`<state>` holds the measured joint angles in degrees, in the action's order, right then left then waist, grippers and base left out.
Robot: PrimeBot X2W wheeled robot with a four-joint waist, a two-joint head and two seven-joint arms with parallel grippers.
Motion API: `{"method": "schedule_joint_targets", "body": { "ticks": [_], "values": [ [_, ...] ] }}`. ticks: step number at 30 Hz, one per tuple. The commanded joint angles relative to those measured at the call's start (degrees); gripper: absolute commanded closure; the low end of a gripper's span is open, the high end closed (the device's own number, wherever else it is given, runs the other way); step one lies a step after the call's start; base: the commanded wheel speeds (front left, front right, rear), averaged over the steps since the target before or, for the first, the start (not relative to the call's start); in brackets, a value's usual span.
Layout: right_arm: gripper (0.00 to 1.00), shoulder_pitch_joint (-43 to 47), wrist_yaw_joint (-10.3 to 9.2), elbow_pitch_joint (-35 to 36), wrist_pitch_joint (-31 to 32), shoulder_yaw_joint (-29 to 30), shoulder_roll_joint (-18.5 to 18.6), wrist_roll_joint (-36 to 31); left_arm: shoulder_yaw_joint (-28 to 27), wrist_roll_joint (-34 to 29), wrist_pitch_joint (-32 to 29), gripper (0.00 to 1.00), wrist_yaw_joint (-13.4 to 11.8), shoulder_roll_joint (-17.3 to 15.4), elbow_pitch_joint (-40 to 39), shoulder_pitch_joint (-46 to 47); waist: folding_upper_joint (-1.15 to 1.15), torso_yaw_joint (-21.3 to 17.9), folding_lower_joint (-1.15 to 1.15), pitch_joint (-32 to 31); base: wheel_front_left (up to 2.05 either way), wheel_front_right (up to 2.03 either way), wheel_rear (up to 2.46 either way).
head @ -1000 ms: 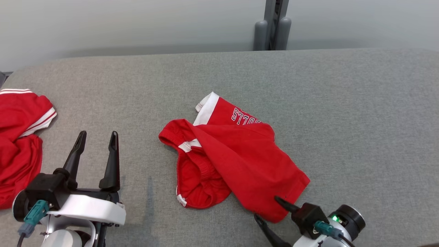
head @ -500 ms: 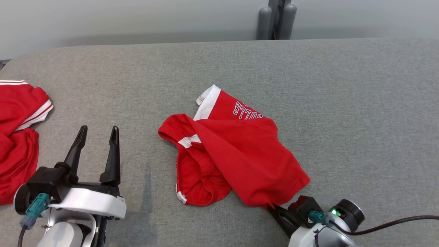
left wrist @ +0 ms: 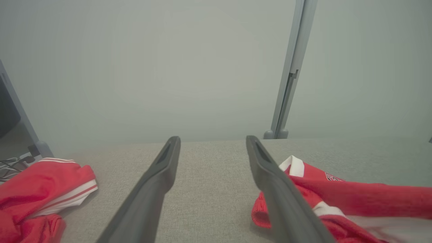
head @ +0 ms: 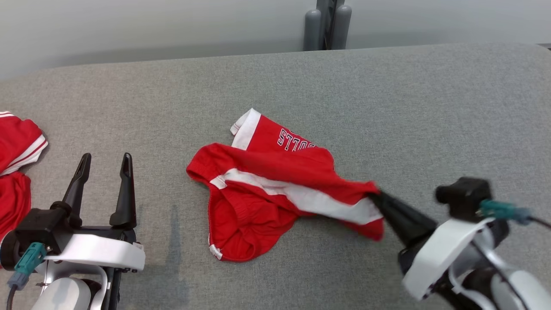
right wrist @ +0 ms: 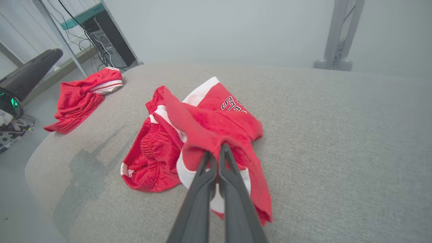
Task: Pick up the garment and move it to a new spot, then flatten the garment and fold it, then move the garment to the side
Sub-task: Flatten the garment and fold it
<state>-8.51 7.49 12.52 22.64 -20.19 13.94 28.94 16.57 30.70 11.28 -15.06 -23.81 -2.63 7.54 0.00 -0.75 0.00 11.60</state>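
The white lettering (head: 295,140) on the red fabric garment with white bands (head: 245,215) sits partly under a fold and upside down in the head view, so we cannot read it whole. The corner pinched by the right gripper (head: 375,197) is hidden between its dark fingers (right wrist: 236,202), and that arm is blurred in the head view. The second red garment with white stripes (head: 15,137) is cut off by the head view's left edge. The right gripper's fingers are pressed together on the garment's right-hand corner, holding it raised off the grey fabric-covered table (head: 430,107), while the rest of the garment lies crumpled near the table's middle. The left gripper (head: 104,156) has its fingers wide apart with nothing between them, above the table to the left of the garment and apart from it. A second ago the right gripper's fingers were spread at the garment's near corner, low by the table's front. Now they have closed, and the corner is drawn up and to the right, turning a flap over so that a long white band shows. The whole head view has shifted too, which is the camera moving, and the left gripper is as open as before. A broad stretch of table lies to the right of the garment and behind it, running to the far edge, where a grey metal post (head: 325,26) stands.
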Motion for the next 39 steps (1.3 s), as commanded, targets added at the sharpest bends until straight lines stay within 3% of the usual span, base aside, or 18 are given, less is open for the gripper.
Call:
{"method": "schedule_joint_targets", "body": {
  "ticks": [1,7,12,26,27,28,29,34,39],
  "values": [
    [1.0,-0.61,0.01,1.38,0.96,2.78,0.0,0.95,-0.28,0.02,-0.03,0.0,-0.27,-0.25,-0.24,0.23,0.0,0.07,0.0,0.29,0.0,0.0,0.0],
    [1.0,-6.73,0.02,-1.41,3.64,9.58,-0.55,3.65,0.14,-0.21,-0.29,0.0,-0.13,-0.24,-0.94,1.81,0.0,1.04,0.0,2.43,0.0,0.0,0.0],
    [1.0,-14.0,0.0,-10.95,3.19,11.31,0.38,3.27,1.42,-0.54,-0.07,0.0,0.81,0.44,-0.55,3.85,0.0,3.03,0.0,5.23,0.0,0.0,0.0],
    [1.0,-27.4,0.02,-35.53,-4.56,8.09,-0.4,4.92,4.41,-1.05,1.64,0.0,4.24,3.39,3.74,10.11,0.0,6.54,0.0,10.67,0.0,0.0,0.0],
    [0.93,-27.83,0.02,-36.52,-5.59,7.67,-0.62,5.67,4.49,-1.01,1.78,0.0,4.42,3.49,4.14,10.36,0.0,6.47,0.0,10.7,0.0,0.0,0.0],
    [0.68,-28.25,0.02,-37.28,-6.76,7.4,-0.73,6.05,4.53,-0.99,1.86,0.0,4.46,3.55,4.4,10.64,0.0,6.38,0.0,10.66,0.0,0.0,0.0],
    [0.0,-28.49,0.02,-37.87,-7.99,7.11,-0.89,6.57,4.47,-0.94,1.97,0.0,4.56,3.56,4.68,10.84,0.0,6.25,0.0,10.59,0.0,0.0,0.0],
    [0.0,-26.02,0.02,-39.02,-14.39,7.16,-0.42,6.65,3.9,-0.6,2.4,0.0,4.65,3.2,5.73,10.47,0.0,5.11,0.0,9.38,0.0,0.0,0.0],
    [0.0,-21.28,0.02,-37.18,-21.96,11.11,-1.57,4.15,2.82,-0.15,2.57,0.0,3.79,2.56,5.95,9.09,0.0,3.62,0.0,7.6,0.0,0.0,0.0]
  ]
}}
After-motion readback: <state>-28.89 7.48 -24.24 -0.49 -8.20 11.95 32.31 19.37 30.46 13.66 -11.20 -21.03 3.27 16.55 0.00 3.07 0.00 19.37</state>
